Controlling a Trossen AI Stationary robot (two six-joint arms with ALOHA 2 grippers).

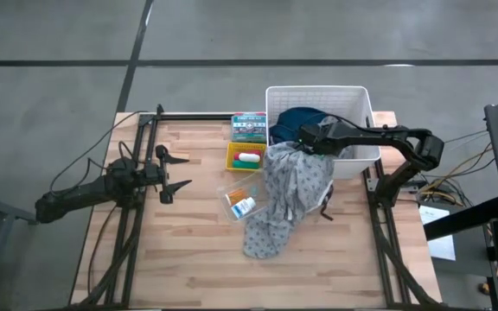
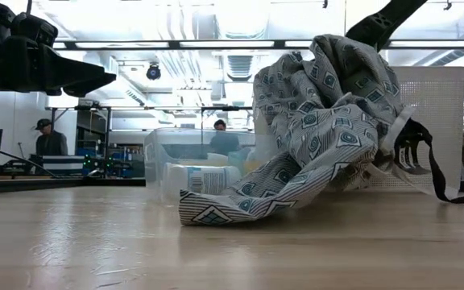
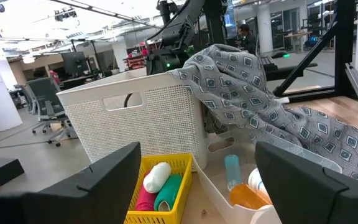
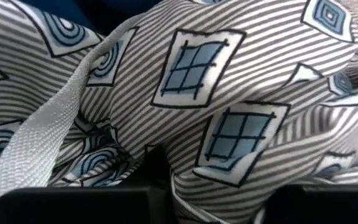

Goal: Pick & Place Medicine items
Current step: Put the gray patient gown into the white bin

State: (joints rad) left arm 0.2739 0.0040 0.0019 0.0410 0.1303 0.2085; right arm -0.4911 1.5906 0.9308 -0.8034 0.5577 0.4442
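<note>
On the wooden bench stands a white perforated basket at the far right side, with a dark blue cloth bundled inside it. A grey patterned cloth hangs out over the basket's front wall and trails down across the bench toward the near side.

The right hand sits at about the middle of the basket's front wall, pressed into the grey patterned cloth; its wrist view is filled with the fabric's striped weave and a pale webbing strap, and whether its fingers are closed on the cloth cannot be told.

The medicine items lie in two containers just left of the cloth. A small yellow tray holds a white tube, a green tube and a red tube lying side by side. Nearer the front, a clear plastic bin holds a white-and-blue bottle and a small orange pack; the cloth's edge touches this bin. A green-and-white box rests behind the yellow tray.

The left hand hovers above the bench's left part, well apart from the containers, its two fingers spread open and holding nothing, pointing toward the trays.
</note>
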